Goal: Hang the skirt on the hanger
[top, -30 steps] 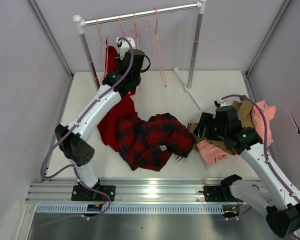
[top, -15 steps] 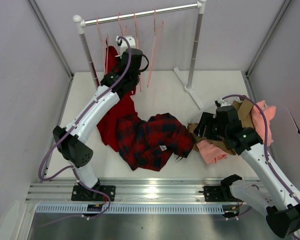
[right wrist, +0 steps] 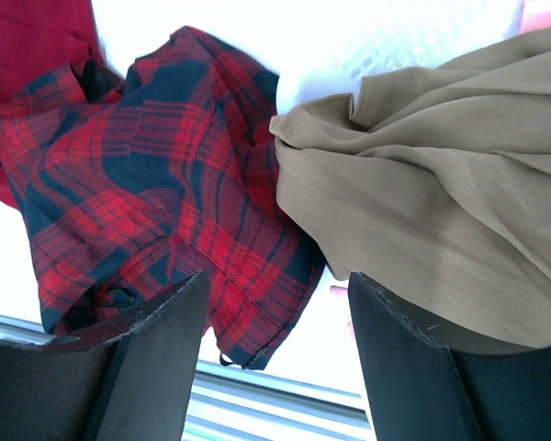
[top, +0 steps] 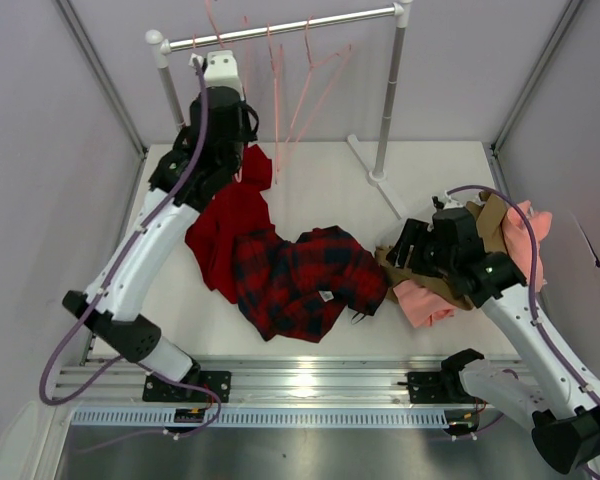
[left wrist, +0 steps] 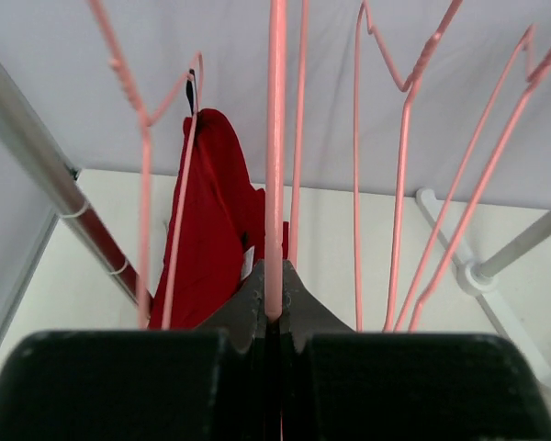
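The plaid skirt [top: 300,280] lies crumpled on the table's near middle; the right wrist view shows it too [right wrist: 156,184]. My left gripper [left wrist: 275,308] is raised to the rack's rail [top: 280,28] at the back left and is shut on the thin wire of a pale-pink hanger [left wrist: 275,138], which runs straight up from the fingertips. My right gripper [right wrist: 277,280] is open and low over the skirt's right edge, where it meets a tan garment [right wrist: 422,165]. In the top view it [top: 408,250] sits just right of the skirt.
Other pink hangers [top: 310,75] dangle from the rail. A plain red garment [top: 230,215] spreads from below the rail to the skirt's left side. Tan and pink clothes [top: 500,235] are piled at the right. The rack's right post [top: 390,100] and foot [top: 380,185] stand at the back.
The left gripper closed on the hanger wire and the arm rose toward the rail, setting the hangers swinging. The right arm barely moved.
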Controlling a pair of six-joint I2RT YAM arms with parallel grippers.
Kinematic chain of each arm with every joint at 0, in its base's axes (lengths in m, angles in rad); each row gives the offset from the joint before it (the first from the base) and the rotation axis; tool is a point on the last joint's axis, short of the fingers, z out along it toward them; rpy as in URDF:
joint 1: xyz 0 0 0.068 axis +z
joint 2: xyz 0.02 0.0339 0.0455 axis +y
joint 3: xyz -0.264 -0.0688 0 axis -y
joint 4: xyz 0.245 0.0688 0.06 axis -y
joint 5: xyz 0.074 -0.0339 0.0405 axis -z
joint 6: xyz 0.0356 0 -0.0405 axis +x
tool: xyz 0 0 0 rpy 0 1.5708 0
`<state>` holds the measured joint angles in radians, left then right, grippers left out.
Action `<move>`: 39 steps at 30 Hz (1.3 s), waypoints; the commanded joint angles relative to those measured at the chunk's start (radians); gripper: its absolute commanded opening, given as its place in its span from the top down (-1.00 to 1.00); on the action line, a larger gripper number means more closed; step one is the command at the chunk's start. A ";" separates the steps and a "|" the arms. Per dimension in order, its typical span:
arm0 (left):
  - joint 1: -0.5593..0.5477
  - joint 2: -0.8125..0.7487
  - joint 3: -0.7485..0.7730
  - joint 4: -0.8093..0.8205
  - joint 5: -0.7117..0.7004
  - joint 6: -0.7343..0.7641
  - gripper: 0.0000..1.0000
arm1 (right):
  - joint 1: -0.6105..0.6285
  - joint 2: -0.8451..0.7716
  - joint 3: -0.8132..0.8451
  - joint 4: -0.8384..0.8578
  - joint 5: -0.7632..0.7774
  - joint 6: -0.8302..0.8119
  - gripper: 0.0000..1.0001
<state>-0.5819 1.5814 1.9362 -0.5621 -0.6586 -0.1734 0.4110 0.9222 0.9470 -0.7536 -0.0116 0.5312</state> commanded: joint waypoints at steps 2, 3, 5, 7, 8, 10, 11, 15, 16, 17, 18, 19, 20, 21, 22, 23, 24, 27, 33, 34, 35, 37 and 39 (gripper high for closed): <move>0.008 -0.101 0.040 -0.048 0.076 0.025 1.00 | 0.006 -0.008 0.098 -0.018 0.056 0.032 -0.37; 0.008 -0.125 0.032 -0.065 0.091 0.023 1.00 | 0.006 -0.014 0.101 -0.027 0.059 0.036 -0.41; 0.008 -0.161 -0.008 -0.106 0.151 0.008 1.00 | 0.015 -0.042 0.098 -0.029 0.068 0.050 -0.47; 0.007 -0.226 -0.054 -0.133 0.239 -0.009 1.00 | 0.025 -0.066 0.093 -0.029 0.073 0.056 -0.50; 0.007 -0.248 -0.087 -0.148 0.266 -0.023 1.00 | 0.032 -0.071 0.093 -0.033 0.084 0.061 -0.54; 0.007 -0.311 -0.111 -0.206 0.325 -0.028 1.00 | 0.058 -0.080 0.095 -0.046 0.094 0.065 -0.55; 0.005 -0.334 -0.138 -0.225 0.339 -0.037 1.00 | 0.069 -0.082 0.095 -0.047 0.098 0.064 -0.57; 0.001 -0.457 -0.224 -0.300 0.379 -0.061 1.00 | 0.165 -0.080 0.101 -0.073 0.120 0.070 -0.58; 0.001 -0.481 -0.253 -0.335 0.378 -0.064 1.00 | 0.185 -0.079 0.105 -0.081 0.131 0.076 -0.58; 0.001 -0.533 -0.284 -0.350 0.379 -0.072 1.00 | 0.210 -0.082 0.107 -0.088 0.146 0.088 -0.58; 0.001 -0.560 -0.316 -0.363 0.384 -0.075 1.00 | 0.236 -0.082 0.102 -0.101 0.179 0.116 -0.58; 0.001 -0.587 -0.331 -0.386 0.395 -0.077 1.00 | 0.285 -0.085 0.099 -0.101 0.188 0.127 -0.58; 0.001 -0.641 -0.345 -0.395 0.410 -0.084 1.00 | 0.311 -0.089 0.095 -0.104 0.199 0.139 -0.58; 0.001 -0.668 -0.382 -0.404 0.421 -0.087 1.00 | 0.337 -0.091 0.085 -0.113 0.222 0.153 -0.58; 0.001 -0.695 -0.393 -0.427 0.435 -0.089 1.00 | 0.389 -0.092 0.079 -0.116 0.231 0.176 -0.57; 0.001 -0.718 -0.401 -0.439 0.451 -0.087 1.00 | 0.416 -0.094 0.073 -0.116 0.242 0.185 -0.57; -0.001 -0.766 -0.419 -0.452 0.493 -0.087 1.00 | 0.442 -0.094 0.059 -0.116 0.251 0.197 -0.56; 0.001 -0.857 -0.431 -0.499 0.588 -0.072 1.00 | 0.546 -0.089 0.035 -0.128 0.306 0.253 -0.54; 0.001 -0.974 -0.545 -0.495 0.798 -0.106 1.00 | 0.807 -0.065 -0.060 -0.190 0.458 0.467 -0.53; 0.001 -1.004 -0.581 -0.489 0.854 -0.121 1.00 | 0.837 -0.066 -0.088 -0.200 0.478 0.505 -0.53; 0.001 -1.020 -0.612 -0.489 0.875 -0.124 1.00 | 0.868 -0.071 -0.102 -0.208 0.505 0.574 -0.53; 0.001 -1.064 -0.641 -0.508 0.887 -0.129 1.00 | 0.946 -0.085 -0.132 -0.204 0.521 0.631 -0.51; 0.001 -1.089 -0.651 -0.531 0.904 -0.129 1.00 | 1.011 -0.094 -0.181 -0.168 0.542 0.686 -0.43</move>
<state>-0.5804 0.5308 1.2976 -1.0817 0.1341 -0.2710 1.3434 0.8532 0.8047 -0.9272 0.4210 1.0470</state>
